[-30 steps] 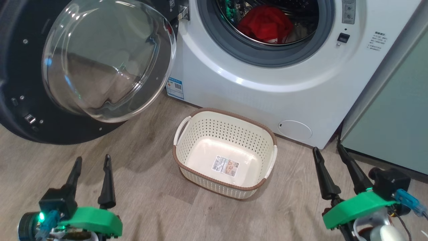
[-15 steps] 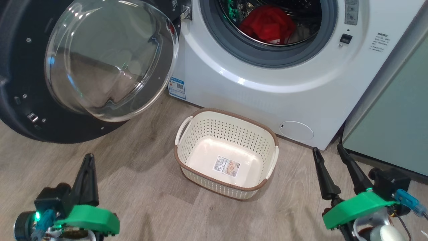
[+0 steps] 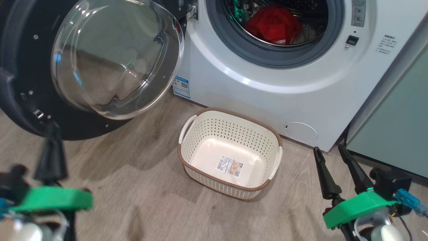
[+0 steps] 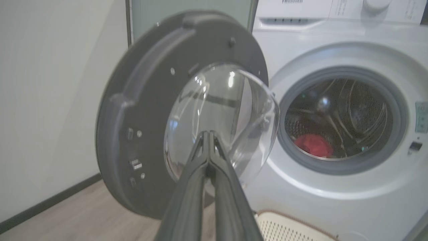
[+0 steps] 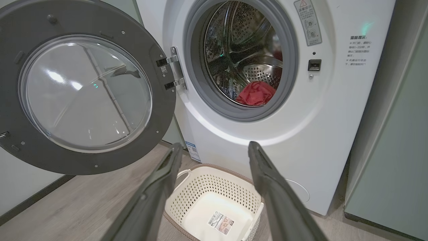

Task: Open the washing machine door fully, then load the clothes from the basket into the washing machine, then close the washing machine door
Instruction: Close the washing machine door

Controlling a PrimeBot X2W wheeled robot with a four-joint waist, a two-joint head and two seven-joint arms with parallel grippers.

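In the head view, one washer [image 3: 267, 83] is seen at the far side. Its one door [image 3: 117, 60] is swung wide to the left on its hinge, with the glass dome bulging toward the near right. The clothes [image 3: 274, 25] are seen as one red heap low in the drum; the number of garments cannot be told. One basket [image 3: 214, 134] is set on the floor [image 3: 150, 187] just in front of the washer, mouth up. Its long axis runs left to right, slightly skewed, and one label [image 3: 229, 165] lies on its bottom. One round flap [image 3: 301, 131] is seen low on the washer front. The left gripper [image 3: 51, 129] is blurred at the near left, its fingers pressed together on nothing, their tips seen in front of the door's black ring. The right gripper [image 3: 328, 149] is held at the near right, its fingers spread and empty. In the left wrist view, the closed fingers are pointed at the dome; whether it is touched cannot be told. In the right wrist view, the two spread fingers are pointed over the basket toward the washer front.
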